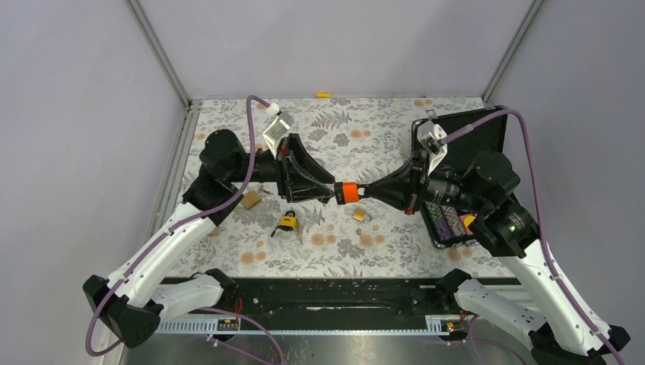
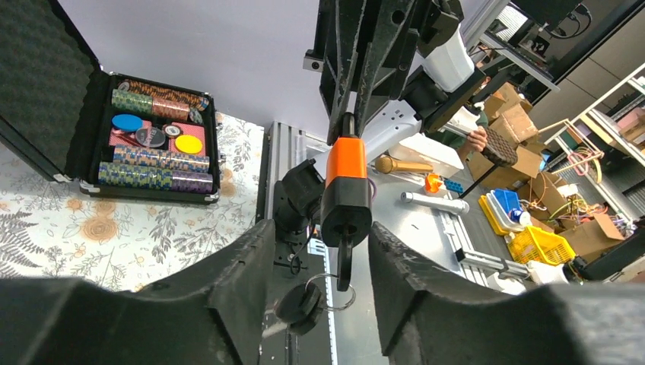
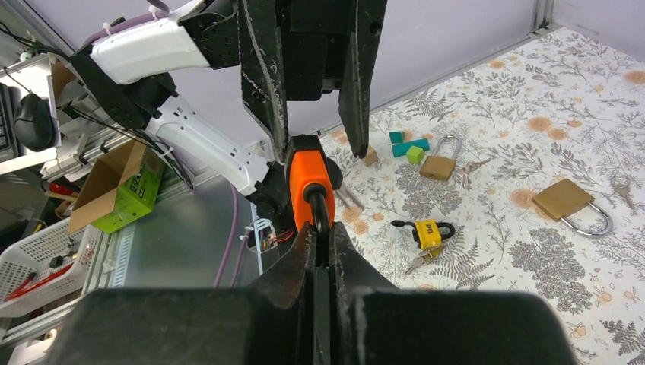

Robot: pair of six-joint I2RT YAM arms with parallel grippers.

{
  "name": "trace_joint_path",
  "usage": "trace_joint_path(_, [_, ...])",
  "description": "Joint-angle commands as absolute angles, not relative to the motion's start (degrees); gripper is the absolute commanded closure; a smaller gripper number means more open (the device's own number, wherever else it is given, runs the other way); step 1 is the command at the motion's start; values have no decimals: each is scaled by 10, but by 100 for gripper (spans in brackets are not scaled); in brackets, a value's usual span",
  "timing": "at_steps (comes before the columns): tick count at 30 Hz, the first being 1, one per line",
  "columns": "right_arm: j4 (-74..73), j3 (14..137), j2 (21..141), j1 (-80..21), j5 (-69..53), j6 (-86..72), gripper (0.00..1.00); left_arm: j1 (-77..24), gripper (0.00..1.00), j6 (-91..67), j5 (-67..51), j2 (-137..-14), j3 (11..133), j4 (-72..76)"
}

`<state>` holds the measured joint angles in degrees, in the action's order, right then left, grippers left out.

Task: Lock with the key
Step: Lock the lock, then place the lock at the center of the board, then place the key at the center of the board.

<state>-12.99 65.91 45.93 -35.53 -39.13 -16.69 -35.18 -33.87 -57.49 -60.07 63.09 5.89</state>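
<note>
An orange padlock (image 1: 349, 192) with a black shackle hangs in the air between my two grippers, above the middle of the floral mat. My right gripper (image 1: 365, 190) is shut on the shackle, as the right wrist view shows (image 3: 319, 232). In the left wrist view a black key (image 2: 344, 262) sticks out of the keyhole in the padlock's (image 2: 346, 186) black end. A ring with a second black-headed key (image 2: 300, 304) hangs from it. My left gripper (image 2: 321, 236) is open, with one finger on each side of the key and not gripping it.
On the mat lie a yellow padlock with keys (image 1: 287, 221), a brass padlock (image 1: 251, 200) at the left and another brass padlock (image 1: 361, 216) under the grippers. An open black case of poker chips (image 1: 456, 220) stands at the right. Small coloured blocks (image 3: 407, 148) lie near the left brass padlock.
</note>
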Motion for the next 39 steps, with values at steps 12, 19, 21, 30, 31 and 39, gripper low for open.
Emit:
trace_joint_path(12, [-70, 680, 464, -356, -369, -170, 100, -352, 100, -268, -564, -590, 633, 10])
trace_joint_path(19, [-113, 681, 466, -351, -294, -138, 100, -346, 100, -220, -481, -558, 638, -64])
trace_joint_path(21, [-113, 682, 464, -346, -291, -138, 100, -340, 100, -216, -462, -544, 636, -75])
trace_joint_path(30, [-112, 679, 445, -326, -257, -136, 100, -325, 100, -177, -400, -478, 624, -129])
trace_joint_path(31, [-113, 676, 445, -324, -248, -137, 100, -325, 100, -172, -387, -477, 624, -137])
trace_joint_path(39, [-134, 647, 510, -315, -14, -175, 100, -325, 100, -200, -177, -517, 616, -201])
